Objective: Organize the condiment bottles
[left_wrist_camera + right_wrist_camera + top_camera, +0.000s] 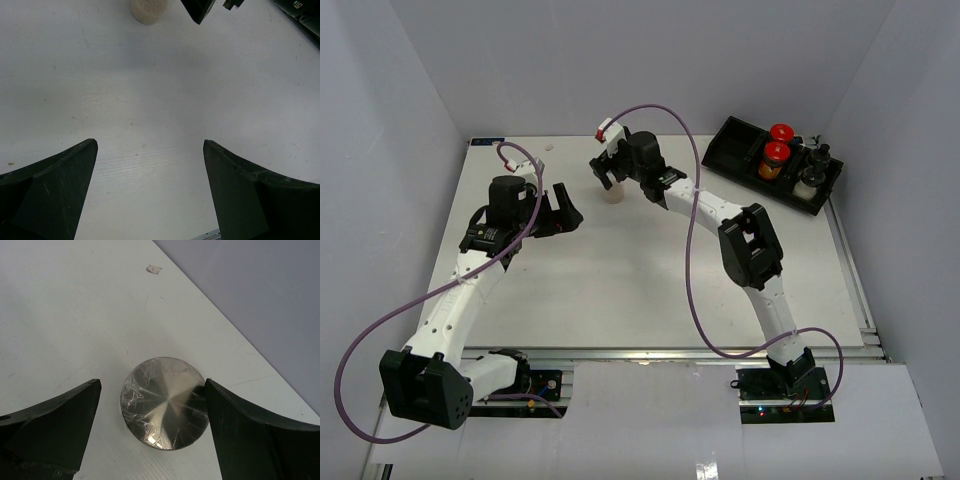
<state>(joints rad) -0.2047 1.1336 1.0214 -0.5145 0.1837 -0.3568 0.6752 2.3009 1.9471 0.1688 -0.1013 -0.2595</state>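
Observation:
A clear jar with a flat grey metal lid (165,402) stands on the white table at the back middle (612,193). My right gripper (152,387) is open around it from above. Its right finger touches the lid's edge and its left finger stands apart. The jar's pale base also shows in the left wrist view (148,10). My left gripper (150,165) is open and empty over bare table, left of the jar (568,213). Two red-capped bottles (776,150) and two black-topped shakers (813,170) stand in the black tray (735,140) at the back right.
The tray's left compartment holds nothing. A small paper scrap (153,269) lies near the table's back edge. White walls close in the table at the back and both sides. Purple cables loop over both arms.

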